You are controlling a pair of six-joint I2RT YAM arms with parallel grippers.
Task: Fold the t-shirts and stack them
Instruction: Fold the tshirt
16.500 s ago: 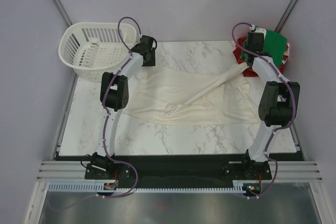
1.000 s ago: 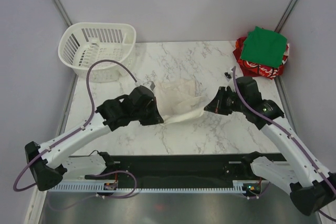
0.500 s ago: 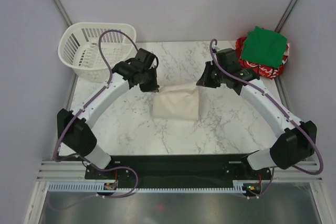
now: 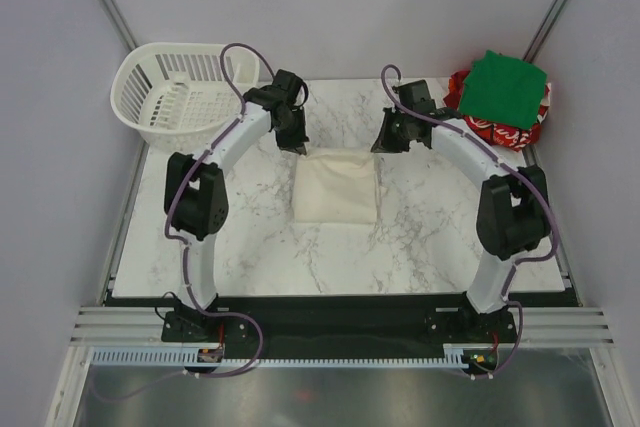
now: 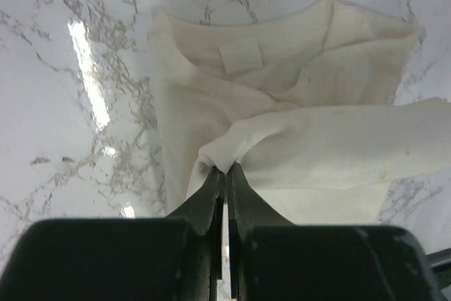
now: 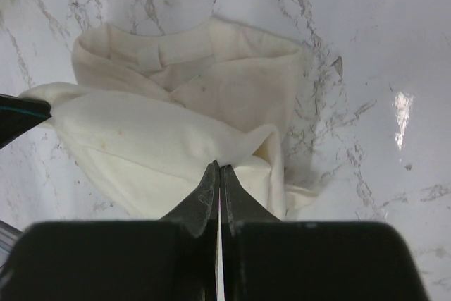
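The cream t-shirt lies folded into a small rectangle at the middle of the marble table. My left gripper is shut on its far left corner, and the wrist view shows a bunch of cream t-shirt pinched at the left gripper. My right gripper is shut on the far right corner, with the cream t-shirt pulled up at the right gripper. A folded green t-shirt rests on a red t-shirt with white lettering at the far right corner.
A white slotted basket stands at the far left corner, partly off the table. Both arms arch over the table's sides toward its far middle. Grey walls close in the back and sides.
Both grippers have carried the near edge of the cream t-shirt away from the bases and over the rest, folding it in half, and now sit at its far edge.
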